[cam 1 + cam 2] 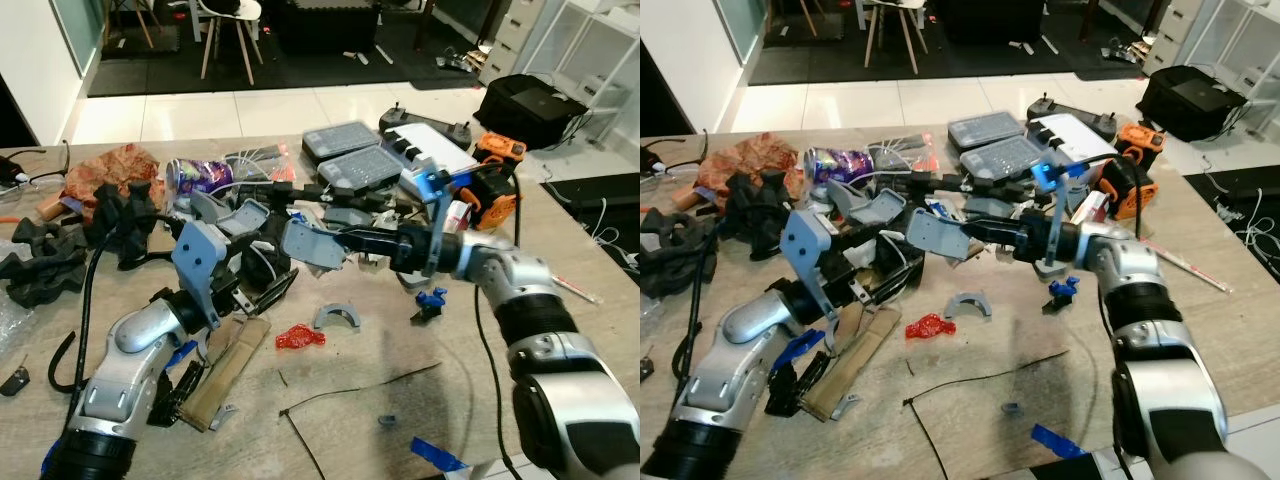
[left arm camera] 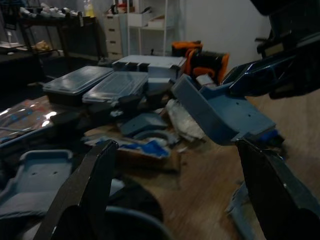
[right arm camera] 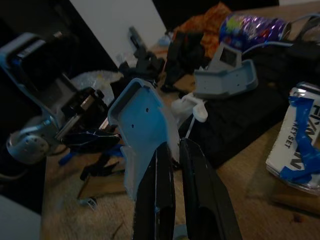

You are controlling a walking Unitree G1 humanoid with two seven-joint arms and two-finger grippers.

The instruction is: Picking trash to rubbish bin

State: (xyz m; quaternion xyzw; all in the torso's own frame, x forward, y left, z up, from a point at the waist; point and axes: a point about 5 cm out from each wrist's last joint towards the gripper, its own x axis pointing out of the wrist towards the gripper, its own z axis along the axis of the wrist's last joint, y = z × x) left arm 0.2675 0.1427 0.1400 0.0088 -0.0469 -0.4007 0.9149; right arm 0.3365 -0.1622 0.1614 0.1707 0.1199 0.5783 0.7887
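Right gripper (image 1: 345,238) pinches a grey-blue moulded plastic shell (image 1: 312,243) by one edge, fingers together on it, held above the middle of the cluttered wooden table (image 1: 420,340). Left gripper (image 1: 262,262) sits just beside it, fingers apart, empty.

Risks: thin edge grip, so the shell may twist free. The two arms are close and may collide. No bin visible.

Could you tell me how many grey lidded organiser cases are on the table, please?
2: one grey case at the table's far edge, the other grey case just in front, touching it. More may be hidden under the clutter.
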